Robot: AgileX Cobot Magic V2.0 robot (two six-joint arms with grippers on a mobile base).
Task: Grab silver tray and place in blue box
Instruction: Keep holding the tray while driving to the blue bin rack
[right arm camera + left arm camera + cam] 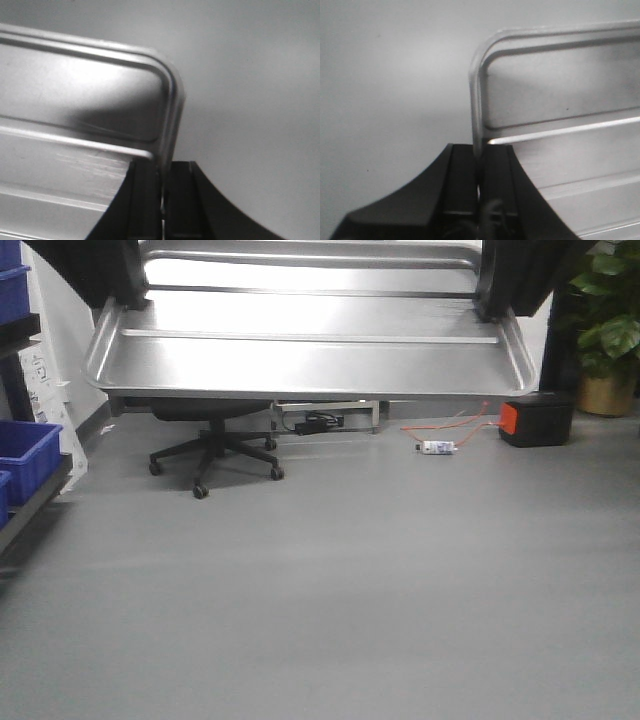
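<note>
the silver tray (310,360) hangs across the top of the front view, floor side tilted toward the camera, its far rim cut off by the frame's upper edge. the left gripper (125,295) at upper left and the right gripper (500,300) at upper right show only as dark shapes, mostly out of frame. in the left wrist view the left gripper (479,165) is pinched on the tray's (560,100) short rim near a rounded corner; the right gripper (162,175) is clamped the same way on the opposite rim (75,100). both wrist views are blurred. the tray hides the office chair's (212,450) seat. blue bins (25,455) are cropped at the left edge.
</note>
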